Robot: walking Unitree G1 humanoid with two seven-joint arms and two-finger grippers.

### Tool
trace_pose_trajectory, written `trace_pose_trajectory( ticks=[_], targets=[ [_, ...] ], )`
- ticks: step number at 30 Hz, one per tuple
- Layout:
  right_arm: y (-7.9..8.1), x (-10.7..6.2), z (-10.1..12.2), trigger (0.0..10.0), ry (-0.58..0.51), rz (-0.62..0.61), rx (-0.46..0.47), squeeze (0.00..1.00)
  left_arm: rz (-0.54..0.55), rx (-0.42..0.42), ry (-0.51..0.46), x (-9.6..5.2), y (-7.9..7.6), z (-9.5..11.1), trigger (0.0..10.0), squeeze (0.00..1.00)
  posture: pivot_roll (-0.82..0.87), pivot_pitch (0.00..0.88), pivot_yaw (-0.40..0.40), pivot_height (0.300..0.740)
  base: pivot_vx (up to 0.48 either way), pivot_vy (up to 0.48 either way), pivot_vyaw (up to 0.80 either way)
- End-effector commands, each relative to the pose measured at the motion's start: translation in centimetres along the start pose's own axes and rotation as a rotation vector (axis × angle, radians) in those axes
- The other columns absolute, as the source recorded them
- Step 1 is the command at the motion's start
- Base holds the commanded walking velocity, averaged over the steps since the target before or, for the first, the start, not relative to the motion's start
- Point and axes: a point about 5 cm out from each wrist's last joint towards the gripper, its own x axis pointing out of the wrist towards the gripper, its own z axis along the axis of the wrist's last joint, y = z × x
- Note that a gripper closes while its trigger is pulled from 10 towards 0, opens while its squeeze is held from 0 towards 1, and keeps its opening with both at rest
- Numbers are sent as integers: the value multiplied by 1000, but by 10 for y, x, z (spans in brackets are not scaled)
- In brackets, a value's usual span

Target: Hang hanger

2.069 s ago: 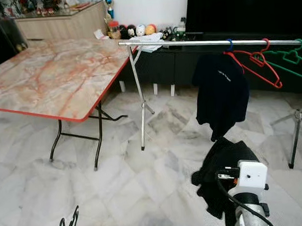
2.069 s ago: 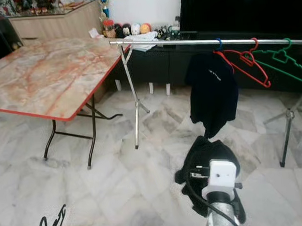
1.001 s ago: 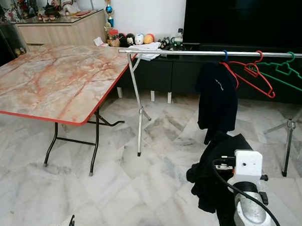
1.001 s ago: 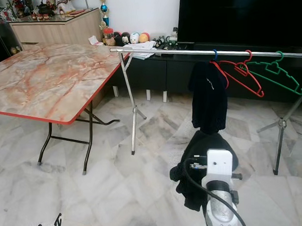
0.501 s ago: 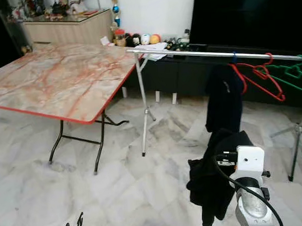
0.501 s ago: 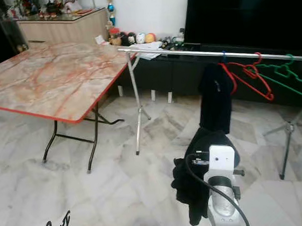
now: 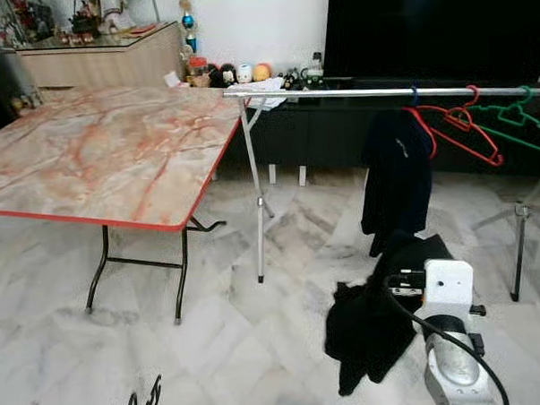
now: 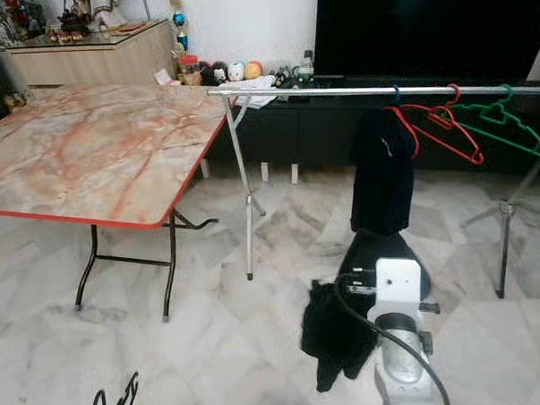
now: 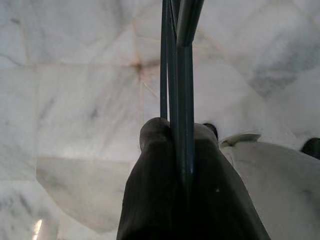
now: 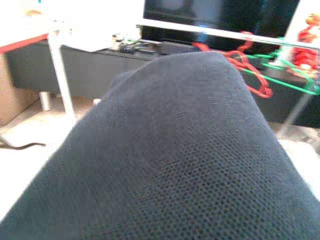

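From the head views, a silver clothes rail (image 7: 337, 93) crosses the room; on it hang a black shirt (image 7: 396, 183), a red hanger (image 7: 459, 127) beside that and a green hanger (image 8: 504, 120) further along. In front of the rail, the right arm is raised, a black garment (image 8: 334, 339) draped over its right gripper (image 10: 165, 150); I cannot tell how its fingers stand under the cloth. The left wrist view adds that the left gripper (image 9: 175, 165), low above the marble floor (image 7: 258, 346), pinches a dark hanger (image 9: 177, 75) between closed fingers (image 9: 150, 200)
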Motion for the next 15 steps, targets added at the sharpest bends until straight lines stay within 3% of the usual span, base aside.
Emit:
trace_pose_trajectory(
  ticks=[1, 10, 15],
  targets=[
    [9, 3, 13, 10000, -52, 25, 18, 0, 26, 2, 37, -2, 11, -6, 10000, 0, 31, 39, 34, 740, 0, 480, 0],
    [5, 3, 14, 10000, -58, 15, 13, 0, 12, 10, 6, 3, 4, 16, 10000, 0, 27, 43, 36, 740, 0, 480, 0],
    [5, 4, 16, 10000, -65, 15, 12, 0, -16, 31, -10, 7, -17, 28, 10000, 0, 24, 47, 36, 740, 0, 480, 0]
  ],
)
